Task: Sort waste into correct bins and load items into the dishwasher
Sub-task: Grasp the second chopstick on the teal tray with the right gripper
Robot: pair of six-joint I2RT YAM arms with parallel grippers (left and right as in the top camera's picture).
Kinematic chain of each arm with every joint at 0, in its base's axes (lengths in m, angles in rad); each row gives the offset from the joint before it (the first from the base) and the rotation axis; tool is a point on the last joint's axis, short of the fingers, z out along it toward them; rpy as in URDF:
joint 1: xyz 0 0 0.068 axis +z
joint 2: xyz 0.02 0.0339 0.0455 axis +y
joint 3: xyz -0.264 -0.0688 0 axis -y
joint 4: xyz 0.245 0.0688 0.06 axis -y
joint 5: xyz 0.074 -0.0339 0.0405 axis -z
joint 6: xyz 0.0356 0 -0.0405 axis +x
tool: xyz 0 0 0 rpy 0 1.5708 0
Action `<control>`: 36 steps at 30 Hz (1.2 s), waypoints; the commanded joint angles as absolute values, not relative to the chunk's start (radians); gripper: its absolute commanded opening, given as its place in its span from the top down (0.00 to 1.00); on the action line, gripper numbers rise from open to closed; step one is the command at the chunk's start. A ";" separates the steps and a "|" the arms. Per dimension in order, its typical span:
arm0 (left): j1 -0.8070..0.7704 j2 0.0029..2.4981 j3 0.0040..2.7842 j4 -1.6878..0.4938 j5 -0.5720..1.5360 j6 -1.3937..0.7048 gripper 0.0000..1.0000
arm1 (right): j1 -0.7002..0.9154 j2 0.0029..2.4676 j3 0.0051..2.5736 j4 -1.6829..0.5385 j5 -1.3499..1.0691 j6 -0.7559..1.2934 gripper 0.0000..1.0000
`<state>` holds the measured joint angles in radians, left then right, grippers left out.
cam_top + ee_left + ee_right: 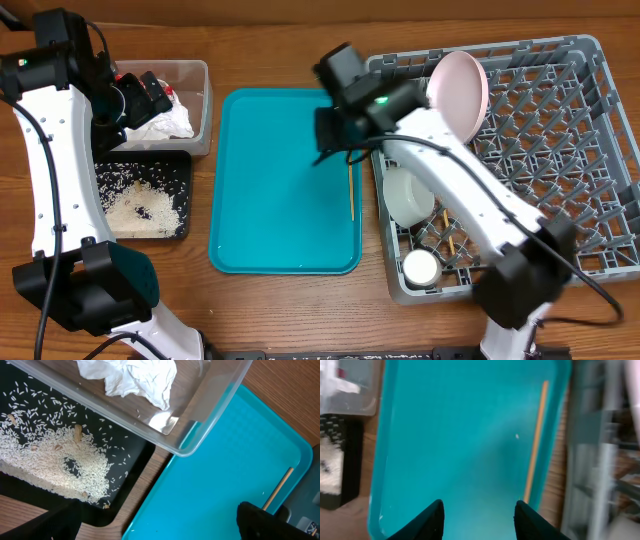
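The right gripper (477, 521) hung over the teal tray (455, 435) with its 2 fingers (424, 522) partly open and nothing between them. 1 chopstick (536, 445) lay along the tray's right edge, ahead of the right-hand finger and not touched by it.

From overhead, a thin wooden stick that looked like a 2nd chopstick (450, 232) sat among the pegs of the grey dish rack (560, 200). It was between a white bowl (410, 195) and a small cup (420, 268). A pale pink plate (460, 92) leaned on edge in the rack's far left part.

The left gripper (155, 527) was wide open and empty. It was held above the clear tub (210, 425). The crumpled napkin (135, 377) sat inside the tub. Loose rice (55, 462) was heaped in the black tray, with stray grains scattered around the heap.
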<state>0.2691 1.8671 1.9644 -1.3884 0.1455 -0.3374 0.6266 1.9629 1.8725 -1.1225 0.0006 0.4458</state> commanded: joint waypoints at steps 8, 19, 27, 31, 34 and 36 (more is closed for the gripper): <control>0.268 1.845 1.975 -1.387 0.138 -0.325 0.00 | 0.621 2.189 1.868 -1.085 0.113 0.523 0.52; 0.268 1.845 1.975 -1.387 0.138 -0.325 0.00 | 0.585 2.322 1.868 -1.070 0.155 0.517 0.51; 0.268 1.845 1.975 -1.387 0.138 -0.325 0.00 | 0.579 2.363 1.868 -1.071 0.040 0.474 0.68; 0.268 1.845 1.975 -1.387 0.138 -0.325 0.00 | 0.582 2.363 1.868 -1.078 -0.002 0.475 0.94; 0.268 1.845 1.975 -1.387 0.138 -0.325 0.00 | 0.582 2.363 1.894 -1.108 -0.001 0.476 0.96; 0.268 1.845 1.975 -1.387 0.138 -0.325 0.00 | 0.582 2.357 1.943 -1.160 0.016 0.476 0.96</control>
<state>0.2691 1.8671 1.9644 -1.3884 0.1455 -0.3374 0.5831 2.3322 1.8889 -1.1282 0.0250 0.4778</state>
